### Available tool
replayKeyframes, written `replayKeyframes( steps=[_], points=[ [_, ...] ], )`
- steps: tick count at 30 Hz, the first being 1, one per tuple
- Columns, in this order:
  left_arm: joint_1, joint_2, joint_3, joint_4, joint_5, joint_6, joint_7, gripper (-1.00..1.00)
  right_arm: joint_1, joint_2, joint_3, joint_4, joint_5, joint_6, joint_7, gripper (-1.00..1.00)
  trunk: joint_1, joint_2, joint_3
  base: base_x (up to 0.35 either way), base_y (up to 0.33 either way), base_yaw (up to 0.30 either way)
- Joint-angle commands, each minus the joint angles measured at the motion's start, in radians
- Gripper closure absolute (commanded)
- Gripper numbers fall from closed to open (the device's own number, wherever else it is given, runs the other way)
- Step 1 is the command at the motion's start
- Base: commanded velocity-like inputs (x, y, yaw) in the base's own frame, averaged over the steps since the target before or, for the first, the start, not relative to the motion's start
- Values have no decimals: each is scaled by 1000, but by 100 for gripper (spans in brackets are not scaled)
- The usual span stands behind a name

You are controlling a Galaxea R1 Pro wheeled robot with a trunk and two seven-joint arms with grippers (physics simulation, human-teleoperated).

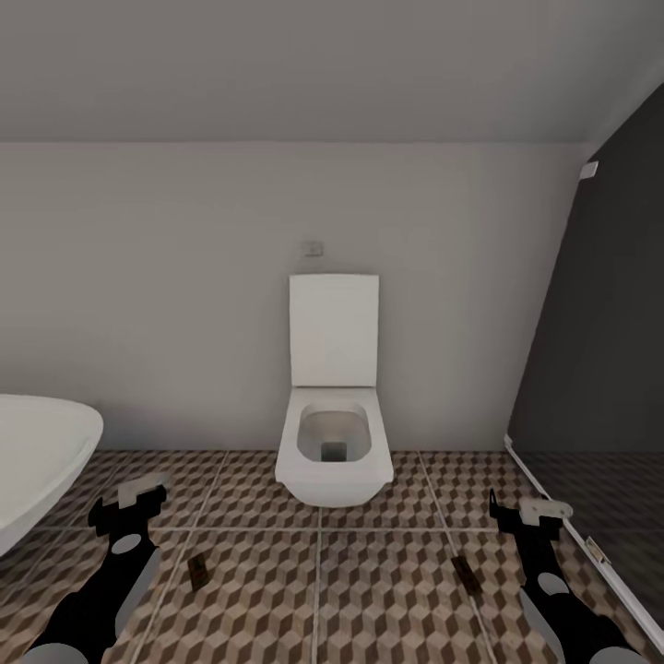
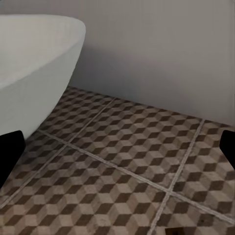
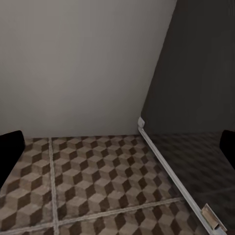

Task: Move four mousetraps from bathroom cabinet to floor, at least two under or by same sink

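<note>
Both arms reach low over the bathroom floor. The left gripper has its fingers apart and empty, and the right gripper likewise stands spread with nothing between its fingers.

Taking the white toilet as landmark, one mousetrap lies flat on the tiles in front of it toward the bathtub, and a second mousetrap lies in front of it toward the dark glass partition.

By my reading, two of the four traps are down on the same tiled surface. Neither cabinet nor sink appears here, so whether these two count as beside a sink cannot be judged; two more seemingly remain to be fetched.

From the left wrist, the tub's curved side is seen close, with a dark scrap at the frame's lower edge, possibly a trap. From the right wrist, the partition's white base rail and a small fitting on it show more clearly than from the head.
</note>
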Motion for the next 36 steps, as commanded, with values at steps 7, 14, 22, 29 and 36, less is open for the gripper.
replayKeyframes(
  steps=[7,14,22,29,36],
  points=[
    [0,1,-2,-1,10,-4,3,-100,-1,-1,9,1,-8,-3,-6,-100,-27,49,21,0,0,0],
    [0,2,-2,0,10,-3,3,-100,-1,-1,9,1,-8,-3,-6,-100,-54,98,43,0,0,0],
    [0,1,-2,-1,10,-3,3,-100,-1,-1,9,1,-8,-3,-6,-100,-85,154,68,0,0,0],
    [0,2,-2,0,10,-3,3,-100,-1,-1,10,1,-8,-3,-6,-100,-111,203,90,0,0,0],
    [0,3,-2,-1,10,-3,3,-100,-1,-1,10,2,-8,-3,-6,-100,-138,252,112,0,0,0]
  ],
)
